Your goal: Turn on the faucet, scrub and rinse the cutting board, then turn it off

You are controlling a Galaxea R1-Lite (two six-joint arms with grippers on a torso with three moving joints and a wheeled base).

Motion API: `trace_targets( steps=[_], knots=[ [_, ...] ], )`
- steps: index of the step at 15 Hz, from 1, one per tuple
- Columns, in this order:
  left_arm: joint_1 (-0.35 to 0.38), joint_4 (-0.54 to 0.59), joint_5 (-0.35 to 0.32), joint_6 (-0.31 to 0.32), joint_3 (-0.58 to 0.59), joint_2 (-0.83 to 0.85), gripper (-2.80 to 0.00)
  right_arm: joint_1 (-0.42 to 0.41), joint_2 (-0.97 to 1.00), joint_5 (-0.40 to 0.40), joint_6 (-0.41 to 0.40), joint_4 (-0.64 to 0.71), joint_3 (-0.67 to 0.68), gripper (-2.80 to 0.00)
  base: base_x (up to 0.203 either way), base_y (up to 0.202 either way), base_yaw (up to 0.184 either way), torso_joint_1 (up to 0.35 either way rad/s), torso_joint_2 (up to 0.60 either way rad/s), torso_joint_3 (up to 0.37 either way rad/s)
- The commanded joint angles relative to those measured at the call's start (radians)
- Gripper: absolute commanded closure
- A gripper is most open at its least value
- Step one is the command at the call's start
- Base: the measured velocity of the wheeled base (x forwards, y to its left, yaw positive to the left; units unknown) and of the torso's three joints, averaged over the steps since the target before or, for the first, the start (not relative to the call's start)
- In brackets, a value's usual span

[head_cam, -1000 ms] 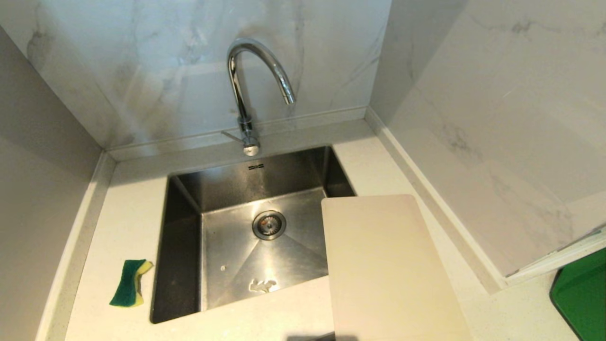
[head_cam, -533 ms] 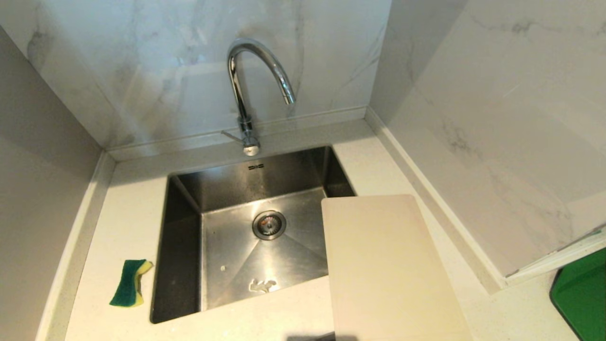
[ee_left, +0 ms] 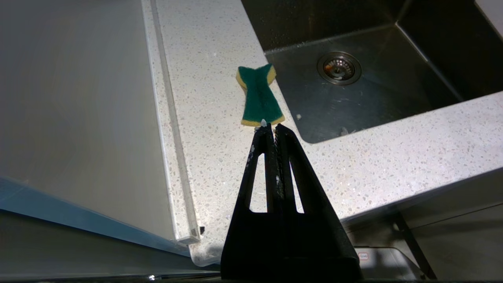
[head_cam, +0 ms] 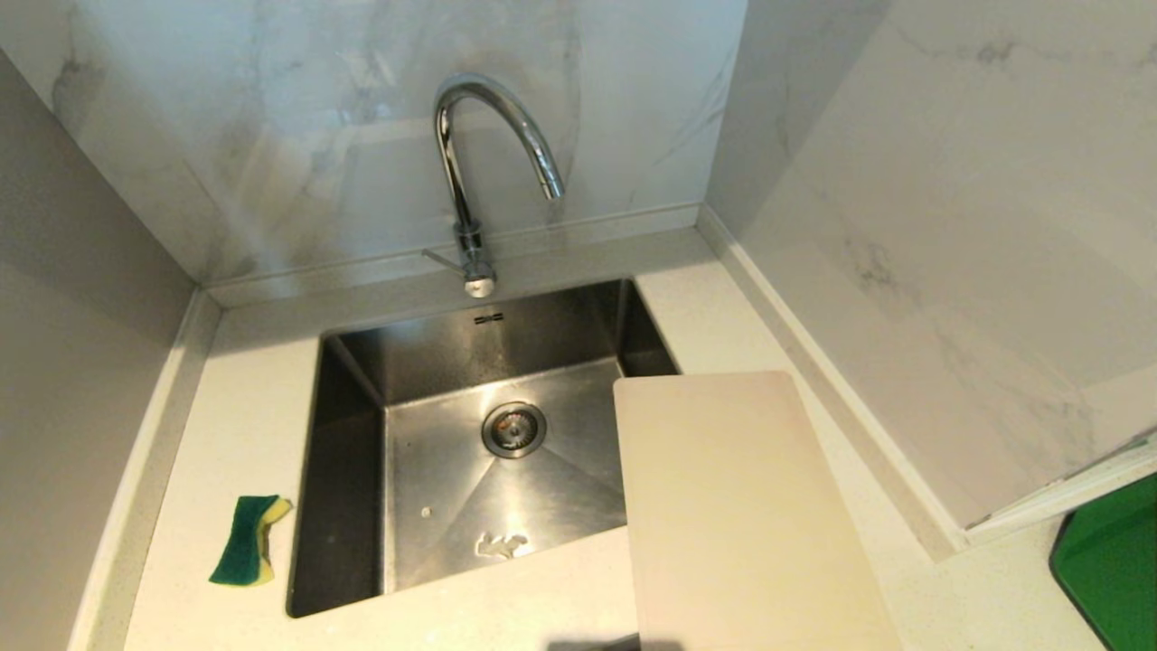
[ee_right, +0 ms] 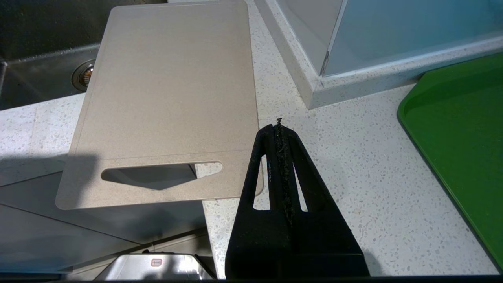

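The chrome gooseneck faucet (head_cam: 470, 172) stands behind the steel sink (head_cam: 343, 470), its thin side lever (head_cam: 441, 259) at the base; no water runs. The cream cutting board (head_cam: 741, 515) (ee_right: 169, 98) lies flat on the counter right of the sink, one corner over the basin and its handle-slot end jutting past the counter's front edge. Neither arm shows in the head view. My left gripper (ee_left: 270, 127) is shut and empty, held back above the front counter near the green-and-yellow sponge (ee_left: 259, 96) (head_cam: 246, 541). My right gripper (ee_right: 278, 125) is shut and empty beside the board's slot end.
A green tray (head_cam: 1107, 579) (ee_right: 459, 129) sits at the far right on the counter. Marble walls (head_cam: 949, 226) close in behind and to the right; a grey panel (head_cam: 72, 362) bounds the left. The drain (head_cam: 513, 429) lies mid-basin, with a small white scrap (head_cam: 502, 544) near the sink's front.
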Motion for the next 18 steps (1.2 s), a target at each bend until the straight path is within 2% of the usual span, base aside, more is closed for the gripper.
trace_targets(
  steps=[1, 18],
  knots=[
    [0.000, 0.000, 0.000, -0.002, 0.002, 0.002, 0.00, 0.000, 0.002, 0.000, 0.000, 0.000, 0.002, 0.00, 0.000, 0.000, 0.000, 0.000, 0.00, 0.000],
    [0.000, 0.000, 0.000, -0.005, 0.003, 0.002, 0.00, 0.000, 0.002, 0.000, -0.001, 0.000, 0.000, 0.00, 0.000, 0.000, 0.000, 0.000, 0.00, 0.000]
  ],
)
